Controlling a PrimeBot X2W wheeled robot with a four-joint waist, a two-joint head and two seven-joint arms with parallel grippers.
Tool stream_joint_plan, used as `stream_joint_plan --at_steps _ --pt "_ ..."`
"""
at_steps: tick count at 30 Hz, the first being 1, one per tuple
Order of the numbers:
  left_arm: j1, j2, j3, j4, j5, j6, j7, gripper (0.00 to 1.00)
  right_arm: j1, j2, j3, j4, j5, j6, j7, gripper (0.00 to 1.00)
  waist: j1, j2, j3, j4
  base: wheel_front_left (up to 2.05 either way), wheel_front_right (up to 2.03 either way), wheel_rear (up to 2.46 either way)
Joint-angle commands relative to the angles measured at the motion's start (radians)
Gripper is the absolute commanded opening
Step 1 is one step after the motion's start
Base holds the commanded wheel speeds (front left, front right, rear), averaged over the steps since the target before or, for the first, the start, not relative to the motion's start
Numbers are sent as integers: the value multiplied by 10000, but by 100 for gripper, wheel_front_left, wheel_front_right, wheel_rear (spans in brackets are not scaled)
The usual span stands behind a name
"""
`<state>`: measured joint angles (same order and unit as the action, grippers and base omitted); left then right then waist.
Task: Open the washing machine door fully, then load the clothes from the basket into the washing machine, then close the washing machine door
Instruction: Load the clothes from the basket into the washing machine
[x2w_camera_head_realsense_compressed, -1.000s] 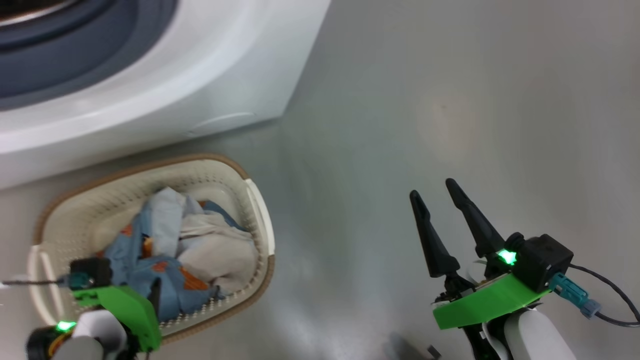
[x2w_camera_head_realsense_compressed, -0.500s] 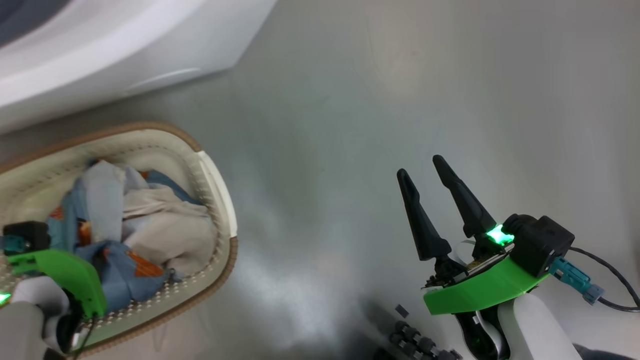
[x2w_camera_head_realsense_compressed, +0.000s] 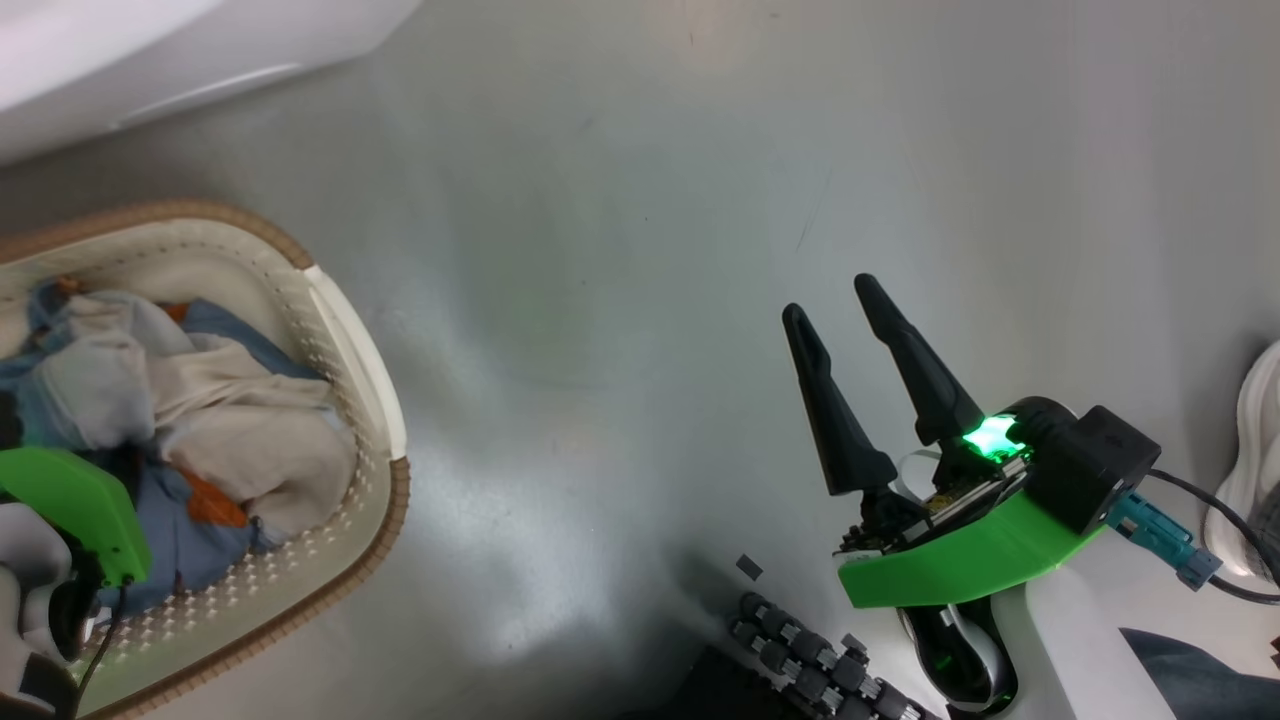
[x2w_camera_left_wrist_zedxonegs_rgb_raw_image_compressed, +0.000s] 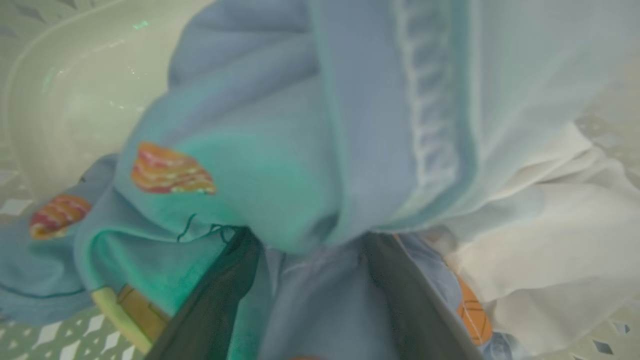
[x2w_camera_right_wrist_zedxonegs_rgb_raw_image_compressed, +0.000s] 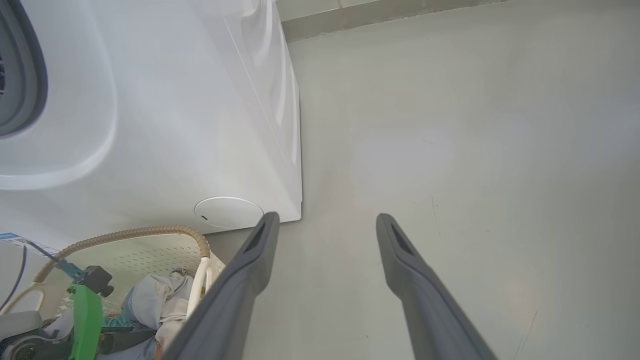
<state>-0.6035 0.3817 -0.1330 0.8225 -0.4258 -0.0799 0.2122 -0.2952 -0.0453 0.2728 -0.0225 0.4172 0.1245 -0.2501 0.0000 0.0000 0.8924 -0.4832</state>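
The cream basket (x2w_camera_head_realsense_compressed: 352, 330) with its brown rim sits on the floor at the left of the head view, holding the clothes: a light blue garment (x2w_camera_head_realsense_compressed: 195, 545) with orange prints and a white one (x2w_camera_head_realsense_compressed: 255, 445). My left gripper (x2w_camera_left_wrist_zedxonegs_rgb_raw_image_compressed: 309, 240) is down in the basket, open, its fingers pushed into the blue fabric, which bulges between them. In the head view only its green mount (x2w_camera_head_realsense_compressed: 70, 510) shows. My right gripper (x2w_camera_head_realsense_compressed: 832, 300) hangs open over bare floor, far right of the basket. A corner of the washing machine (x2w_camera_head_realsense_compressed: 150, 50) is top left. The washing machine door is out of view.
The right wrist view shows the machine's white front (x2w_camera_right_wrist_zedxonegs_rgb_raw_image_compressed: 175, 125), its grey seal (x2w_camera_right_wrist_zedxonegs_rgb_raw_image_compressed: 20, 75) and a round cover (x2w_camera_right_wrist_zedxonegs_rgb_raw_image_compressed: 227, 212) just above the basket (x2w_camera_right_wrist_zedxonegs_rgb_raw_image_compressed: 150, 232). A person's white shoe (x2w_camera_head_realsense_compressed: 1250, 450) is at the right edge. My own base (x2w_camera_head_realsense_compressed: 800, 650) is at the bottom.
The head camera has turned: basket and machine slid left and up in the picture, and a shoe came into view. Both grippers stay open; the left one has come down into the clothes.
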Motion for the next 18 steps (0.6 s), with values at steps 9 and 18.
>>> stream_joint_plan --at_steps 9,18 --pt "-163 279 -64 -52 353 140 -475 12 -12 -49 -21 -234 62 62 -117 100 0 0 295 1 0 0 0" --pt "-59 -97 -374 128 400 78 -1124 0 -106 -49 -252 -115 -71 62 -117 100 0 0 -213 572 0 0 0"
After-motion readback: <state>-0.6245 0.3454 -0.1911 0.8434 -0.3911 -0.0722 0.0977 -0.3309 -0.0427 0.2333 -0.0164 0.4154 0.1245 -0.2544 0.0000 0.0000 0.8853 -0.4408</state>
